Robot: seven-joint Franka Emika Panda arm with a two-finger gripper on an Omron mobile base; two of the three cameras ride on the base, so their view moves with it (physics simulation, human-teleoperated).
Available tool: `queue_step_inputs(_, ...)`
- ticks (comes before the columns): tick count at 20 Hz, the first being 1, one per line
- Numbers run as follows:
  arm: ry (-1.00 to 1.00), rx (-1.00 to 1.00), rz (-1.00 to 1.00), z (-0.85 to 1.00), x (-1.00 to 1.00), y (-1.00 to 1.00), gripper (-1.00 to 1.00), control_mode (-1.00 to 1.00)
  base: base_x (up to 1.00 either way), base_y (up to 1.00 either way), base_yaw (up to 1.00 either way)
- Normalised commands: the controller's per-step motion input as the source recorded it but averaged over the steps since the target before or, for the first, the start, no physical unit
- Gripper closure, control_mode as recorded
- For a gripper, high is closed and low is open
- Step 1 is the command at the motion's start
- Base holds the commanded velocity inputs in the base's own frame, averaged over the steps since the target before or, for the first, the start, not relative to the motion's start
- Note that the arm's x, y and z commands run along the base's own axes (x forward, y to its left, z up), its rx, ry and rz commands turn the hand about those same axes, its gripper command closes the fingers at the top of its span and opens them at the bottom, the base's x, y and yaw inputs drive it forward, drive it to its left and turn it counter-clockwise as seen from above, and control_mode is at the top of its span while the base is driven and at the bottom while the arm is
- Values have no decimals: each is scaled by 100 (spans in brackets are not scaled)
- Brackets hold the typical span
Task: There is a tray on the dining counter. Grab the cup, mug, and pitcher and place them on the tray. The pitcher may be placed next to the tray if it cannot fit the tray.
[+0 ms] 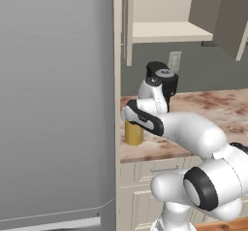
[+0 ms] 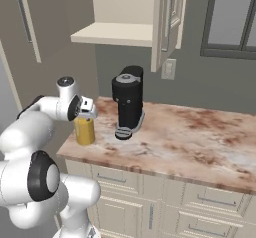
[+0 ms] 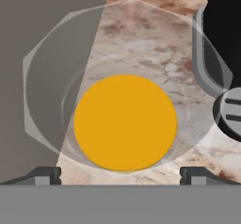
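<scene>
pitcher (image 3: 124, 53) is clear glass, smooth and see-through, with flat opaque orange liquid inside. worktop (image 2: 200, 137) looks like polished marbled stone, beige with reddish-brown veins. coffee machine (image 2: 128, 102) is black, kinda glossy plastic. cabinets (image 2: 150, 207) underneath look like matt cream painted wood. fridge (image 1: 53, 99) reads as brushed grey metal.

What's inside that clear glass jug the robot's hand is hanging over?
The pitcher holds yellow-orange liquid, seen from above as a flat orange disc. The open hand hangs over its rim. The liquid is opaque, so the bottom beneath it is hidden.
</scene>
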Motion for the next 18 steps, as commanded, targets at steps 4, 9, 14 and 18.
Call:
queue_step_inputs(4, 0, 0, 0, 0, 0, 0, -100, -100, 0, 0, 0)
queue_step_inputs(9, 0, 0, 0, 0, 0, 0, -100, -100, 0, 0, 0)
queue_step_inputs(14, 0, 0, 0, 0, 0, 0, 100, -100, 0, 0, 0)
queue_step_inputs(18, 0, 0, 0, 0, 0, 0, 100, -100, 0, 0, 0)
